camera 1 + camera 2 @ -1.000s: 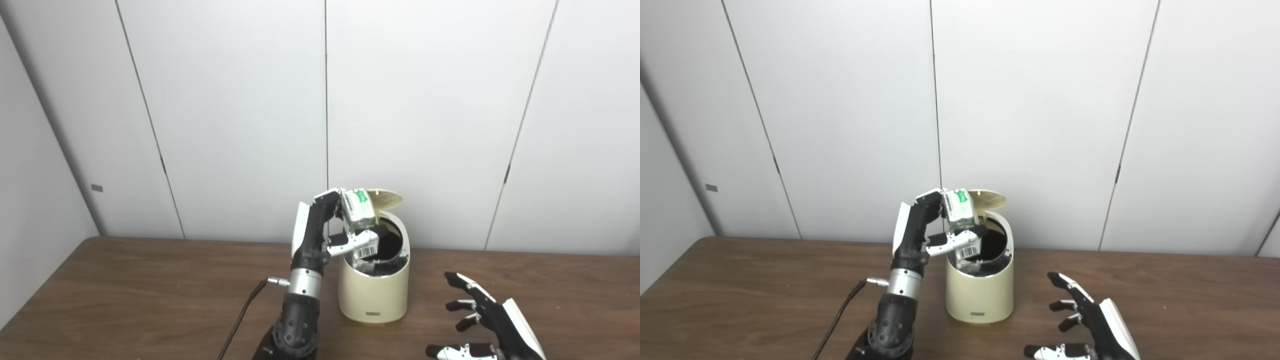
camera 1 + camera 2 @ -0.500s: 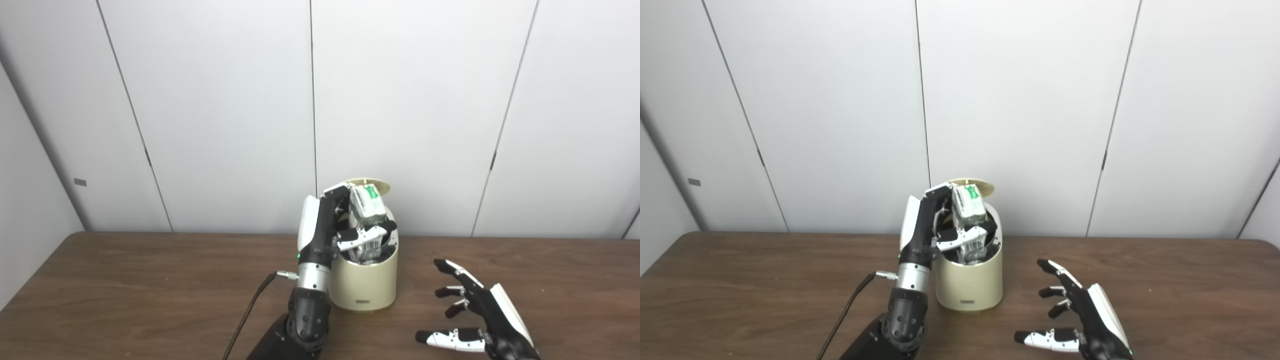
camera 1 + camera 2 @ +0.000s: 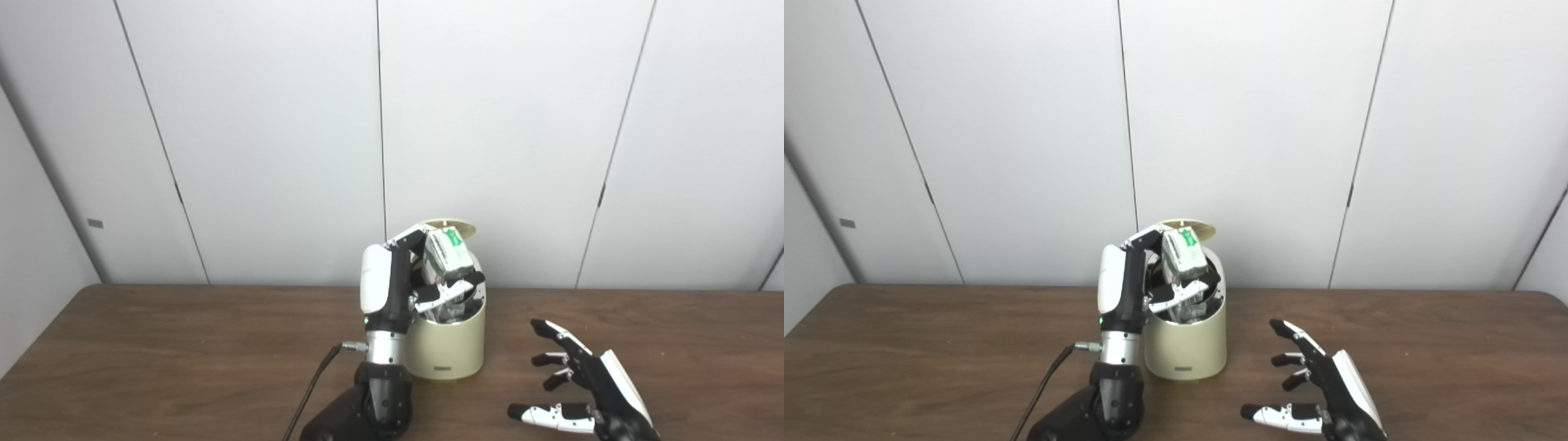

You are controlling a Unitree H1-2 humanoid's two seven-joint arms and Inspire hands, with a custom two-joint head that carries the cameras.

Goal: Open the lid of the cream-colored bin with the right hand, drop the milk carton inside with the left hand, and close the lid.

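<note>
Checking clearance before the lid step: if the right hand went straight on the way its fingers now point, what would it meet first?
The right hand points up-left toward the cream-colored bin; it would likely meet the bin's side first, though depth is unclear.

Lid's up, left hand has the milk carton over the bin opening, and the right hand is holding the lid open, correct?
Not quite. The right hand is not on the lid: in the left eye view it is open, low over the table, apart from the bin. The rest holds: the left hand grips the milk carton.
</note>
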